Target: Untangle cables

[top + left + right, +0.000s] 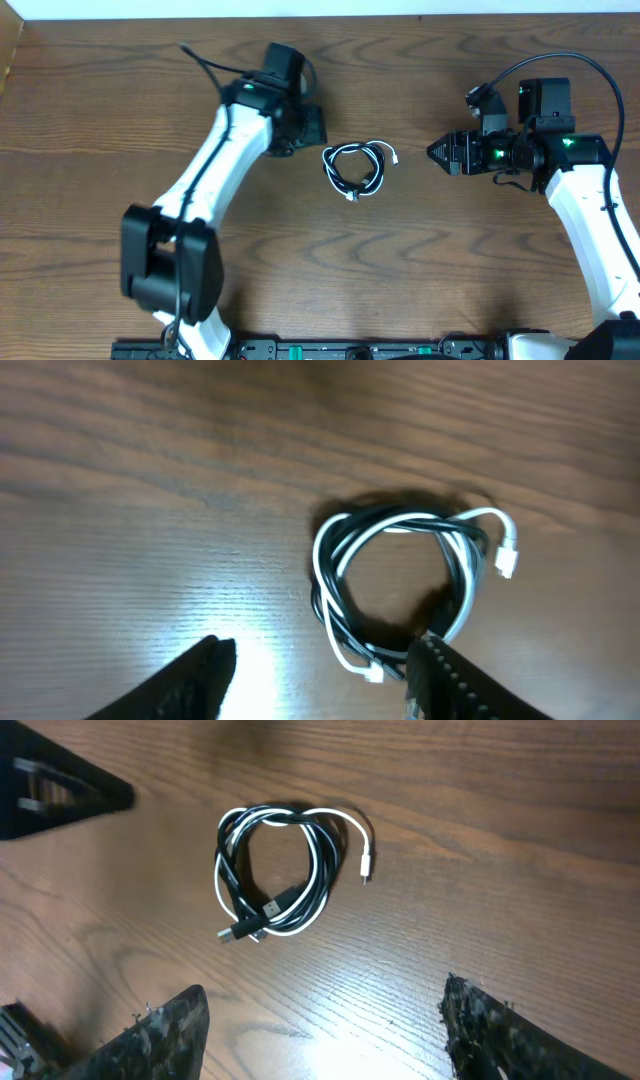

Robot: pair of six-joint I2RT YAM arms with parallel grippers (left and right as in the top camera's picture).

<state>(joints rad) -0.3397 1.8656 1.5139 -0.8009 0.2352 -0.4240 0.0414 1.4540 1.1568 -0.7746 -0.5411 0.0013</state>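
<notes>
The black and white cables (357, 166) lie coiled together in one small loop at the middle of the wooden table. They show in the left wrist view (400, 585) and in the right wrist view (275, 870), white plug ends sticking out. My left gripper (305, 127) is open and empty, just left of the coil; its right finger tip overlaps the coil's near edge in the left wrist view (320, 670). My right gripper (438, 153) is open and empty, a short way right of the coil, also seen in the right wrist view (325, 1020).
The wooden table (400, 280) fills the view. A thick black arm wire (560, 62) loops above the right arm. The left arm's dark fingers (55, 790) show at the upper left of the right wrist view.
</notes>
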